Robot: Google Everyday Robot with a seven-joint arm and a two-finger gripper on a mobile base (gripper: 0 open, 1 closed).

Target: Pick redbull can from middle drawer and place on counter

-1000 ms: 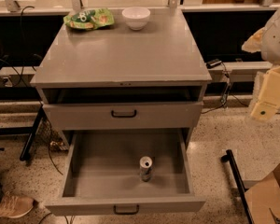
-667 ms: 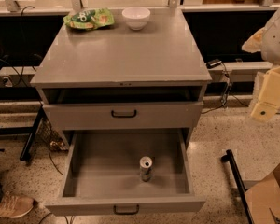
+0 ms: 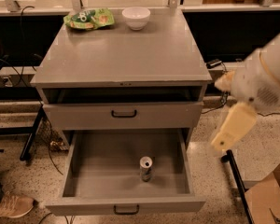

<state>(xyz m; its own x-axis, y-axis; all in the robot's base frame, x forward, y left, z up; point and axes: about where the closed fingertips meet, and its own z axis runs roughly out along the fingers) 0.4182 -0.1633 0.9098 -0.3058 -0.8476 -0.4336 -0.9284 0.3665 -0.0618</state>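
The redbull can [image 3: 146,168] stands upright on the floor of the open middle drawer [image 3: 102,171], right of centre and towards the front. It is slim and silver with a shiny top. The drawer is pulled out wide below a closed drawer front [image 3: 123,115]. The counter [image 3: 126,55] is the flat grey top of the cabinet. My gripper [image 3: 233,127] hangs at the right of the cabinet, level with the drawers, to the right of and above the can and apart from it. It holds nothing that I can see.
A white bowl [image 3: 136,17] and a green snack bag [image 3: 88,18] lie at the back of the counter. A black frame leg [image 3: 235,176] and a cardboard box [image 3: 268,199] stand at the lower right. A shoe [image 3: 9,204] shows at the lower left.
My arm and gripper have moved left and down, closer to the cabinet's right side. The can, drawer and counter items have not moved.
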